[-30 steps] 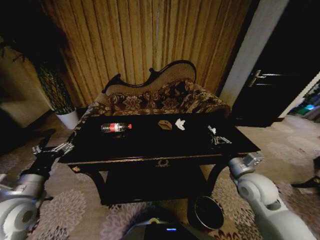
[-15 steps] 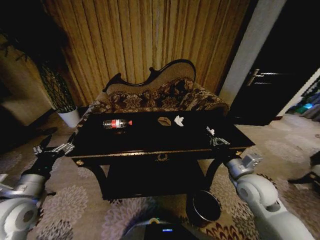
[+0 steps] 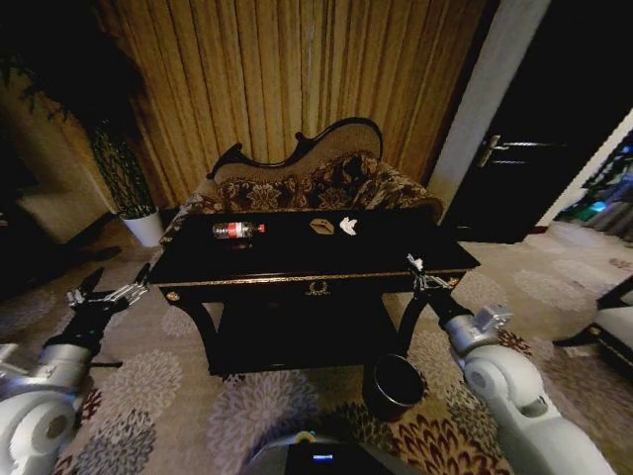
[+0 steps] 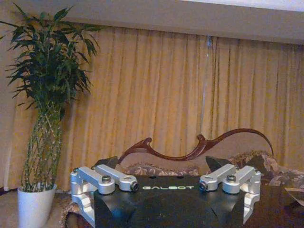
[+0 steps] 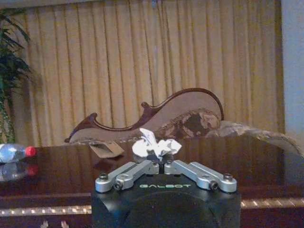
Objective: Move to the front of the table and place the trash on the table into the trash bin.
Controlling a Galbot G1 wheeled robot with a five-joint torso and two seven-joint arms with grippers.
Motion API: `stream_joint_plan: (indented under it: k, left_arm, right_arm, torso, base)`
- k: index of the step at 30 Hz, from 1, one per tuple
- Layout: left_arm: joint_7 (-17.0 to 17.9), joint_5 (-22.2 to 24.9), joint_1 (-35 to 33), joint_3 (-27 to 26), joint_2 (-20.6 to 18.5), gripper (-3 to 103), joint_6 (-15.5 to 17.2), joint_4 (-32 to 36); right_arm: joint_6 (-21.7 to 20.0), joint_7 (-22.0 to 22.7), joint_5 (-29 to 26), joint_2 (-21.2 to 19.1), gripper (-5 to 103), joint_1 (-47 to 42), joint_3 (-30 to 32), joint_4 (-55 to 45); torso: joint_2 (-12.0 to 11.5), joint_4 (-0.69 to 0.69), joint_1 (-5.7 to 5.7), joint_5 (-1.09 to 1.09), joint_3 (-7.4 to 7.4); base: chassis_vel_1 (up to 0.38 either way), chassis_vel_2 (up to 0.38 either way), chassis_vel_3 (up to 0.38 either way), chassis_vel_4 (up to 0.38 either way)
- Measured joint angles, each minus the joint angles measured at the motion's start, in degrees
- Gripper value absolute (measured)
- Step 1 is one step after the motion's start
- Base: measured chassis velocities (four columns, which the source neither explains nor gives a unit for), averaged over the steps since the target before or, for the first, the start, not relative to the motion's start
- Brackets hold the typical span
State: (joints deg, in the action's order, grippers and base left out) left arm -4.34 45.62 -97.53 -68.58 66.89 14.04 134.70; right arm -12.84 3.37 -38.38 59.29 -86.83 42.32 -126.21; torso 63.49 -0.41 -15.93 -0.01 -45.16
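Head view first: the robot faces the front of the black desk (image 3: pixel 297 265), which sits mid-frame with its gold emblem toward the camera, so I'd judge the approach about done and the clearing begun. Most of the trash lies on the desktop: the bottle (image 3: pixel 237 230) on its side left of centre, clear with a red label and cap, then the brown box piece (image 3: pixel 322 226) and the white scrap (image 3: pixel 348 225) just beside each other right of centre. The trash bin (image 3: pixel 395 386), a round dark bucket with a black inside, stands on the carpet at lower centre-right, below the desk's front right corner. The left gripper (image 3: pixel 107 294) hovers at the left edge, off the desk's left end, fingers spread and holding nothing; the right gripper (image 3: pixel 425 280) hangs at the front right corner, fingers pressed together on another small white scrap. Left wrist view: fingers (image 4: pixel 116 179) wide apart at the bottom of the frame, a potted plant (image 4: pixel 40 142) at left, the sofa's carved back behind. Right wrist view: fingers (image 5: pixel 128 173) meeting at the tips in the lower centre, the held white scrap (image 5: pixel 154 146) crumpled at them against the glossy top, the brown piece (image 5: pixel 107 150) to its left, the bottle (image 5: pixel 16 152) at far left with its reflection beneath.
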Motion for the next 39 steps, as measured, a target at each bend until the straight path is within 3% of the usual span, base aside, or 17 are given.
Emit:
stream_joint_plan:
  k: [8, 18, 26, 39]
  left_arm:
    - [-0.21, -0.04, -0.03, 0.12, 0.1, 100, -0.15, -0.41]
    - [-0.26, -0.12, 0.65, 0.66, 0.38, 100, -0.3, -0.67]
    - [-0.25, -0.37, 0.62, 1.13, 0.67, 100, -0.3, -0.65]
    - [-0.4, -0.54, 0.35, 1.22, 0.87, 100, -0.3, -0.54]
  right_arm:
    - [0.31, -0.24, 2.6, 2.98, 1, -1.44, -0.98, 7.3]
    - [0.32, -0.24, 8.91, 7.48, 1, -1.97, -4.42, 26.91]
    - [1.33, -0.42, 13.22, 11.03, 1, 5.59, -6.61, 43.04]
    - [2.93, -0.58, 15.99, 13.8, 1, 10.74, -7.18, 53.43]
  torso:
    - [0.0, 0.0, -0.02, 0.01, -0.01]
    - [-0.01, -0.01, -0.02, 0.01, -0.01]
    - [-0.02, -0.01, -0.02, 0.01, -0.01]
    - [-0.01, 0.0, -0.02, 0.0, -0.01]
  base:
    - [0.02, -0.021, -0.014, 0.026]
    - [0.0, 0.0, 0.0, 0.0]
    - [0.0, 0.0, 0.0, 0.0]
    - [0.0, 0.0, 0.0, 0.0]
